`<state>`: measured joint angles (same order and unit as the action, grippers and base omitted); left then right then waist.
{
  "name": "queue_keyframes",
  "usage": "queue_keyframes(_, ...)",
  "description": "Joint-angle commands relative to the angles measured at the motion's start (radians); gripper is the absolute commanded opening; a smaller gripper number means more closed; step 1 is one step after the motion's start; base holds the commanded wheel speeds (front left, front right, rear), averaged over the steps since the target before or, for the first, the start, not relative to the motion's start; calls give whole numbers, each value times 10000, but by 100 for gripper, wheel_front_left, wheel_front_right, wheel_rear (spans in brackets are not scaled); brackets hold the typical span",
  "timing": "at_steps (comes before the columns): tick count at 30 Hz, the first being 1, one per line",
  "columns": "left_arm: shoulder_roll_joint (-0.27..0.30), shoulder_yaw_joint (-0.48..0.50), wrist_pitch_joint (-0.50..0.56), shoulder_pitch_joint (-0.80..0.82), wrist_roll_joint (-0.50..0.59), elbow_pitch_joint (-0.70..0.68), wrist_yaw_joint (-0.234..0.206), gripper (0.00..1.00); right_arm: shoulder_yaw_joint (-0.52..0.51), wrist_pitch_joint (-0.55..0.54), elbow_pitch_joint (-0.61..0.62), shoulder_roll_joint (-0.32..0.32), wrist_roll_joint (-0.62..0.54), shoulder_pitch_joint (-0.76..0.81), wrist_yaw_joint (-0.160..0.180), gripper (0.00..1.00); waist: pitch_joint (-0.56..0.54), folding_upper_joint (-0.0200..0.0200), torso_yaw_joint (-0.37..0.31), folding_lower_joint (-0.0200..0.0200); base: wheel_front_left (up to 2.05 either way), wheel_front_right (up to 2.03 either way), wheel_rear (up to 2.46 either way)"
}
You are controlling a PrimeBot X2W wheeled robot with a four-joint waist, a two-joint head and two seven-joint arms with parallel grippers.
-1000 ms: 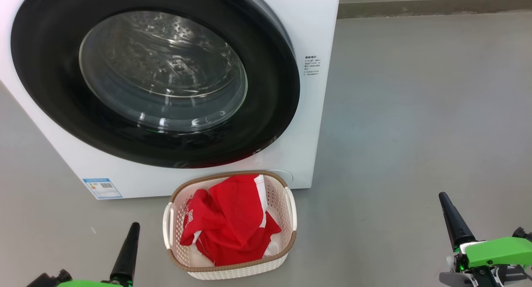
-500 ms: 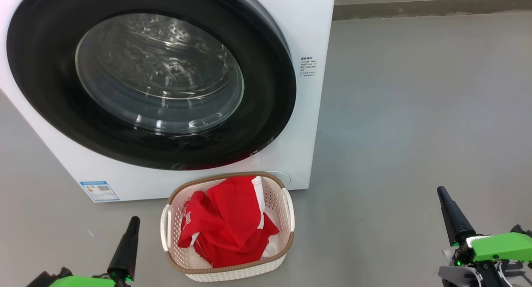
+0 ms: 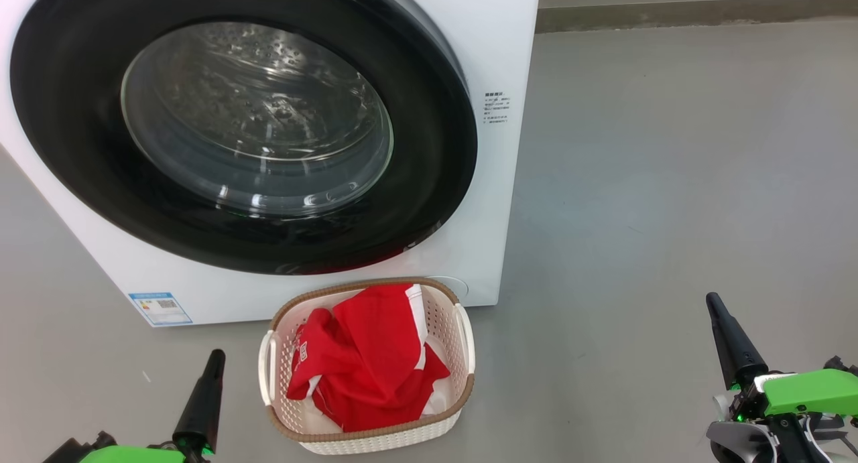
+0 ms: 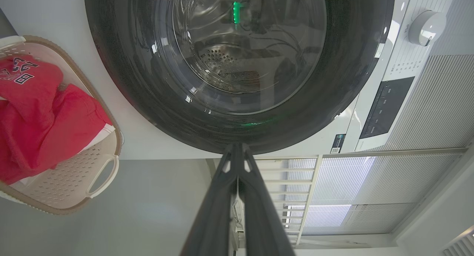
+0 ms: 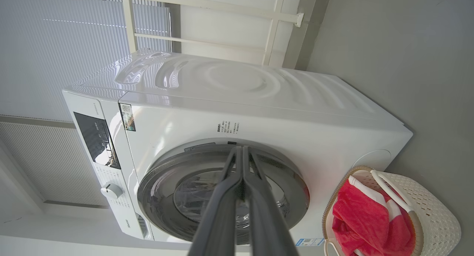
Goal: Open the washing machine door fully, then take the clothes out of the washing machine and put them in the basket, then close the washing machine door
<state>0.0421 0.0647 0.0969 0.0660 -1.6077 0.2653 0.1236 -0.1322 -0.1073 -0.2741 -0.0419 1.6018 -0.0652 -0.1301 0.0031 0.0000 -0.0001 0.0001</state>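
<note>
Left claw (image 3: 215,358), right claw (image 3: 712,301): both clear of basket (image 3: 382,441) rim.

Red clothes (image 3: 365,362); cream perforated basket (image 3: 450,329), brown rim.

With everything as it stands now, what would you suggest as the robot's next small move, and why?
Probably none beyond parking both tools: the clothes lie in the basket, the washing machine door looks flush against the washing machine, and the left tool and right tool are shut, holding nothing, well short of it. Whether the door has latched, I cannot tell.
</note>
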Motion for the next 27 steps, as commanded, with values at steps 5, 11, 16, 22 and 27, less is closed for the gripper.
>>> queue_keyframes(5,169,374,69,409,-105,-207,71,0,176,-65,293,-83,62,-427,-6,0,0,0,1,0,0,0,0)
queue_keyframes(11,162,385,78,410,-96,-206,71,0,177,-65,293,-83,63,-427,-6,0,0,0,1,0,0,0,0)
queue_keyframes(16,157,393,84,411,-90,-206,71,0,178,-64,293,-83,63,-427,-6,0,0,0,1,0,0,0,0)
queue_keyframes(22,150,402,91,412,-82,-206,71,0,179,-64,293,-83,64,-427,-6,0,0,0,1,0,0,0,0)
queue_keyframes(27,146,407,96,412,-78,-205,71,0,179,-63,293,-83,64,-427,-6,0,0,0,1,0,0,0,0)
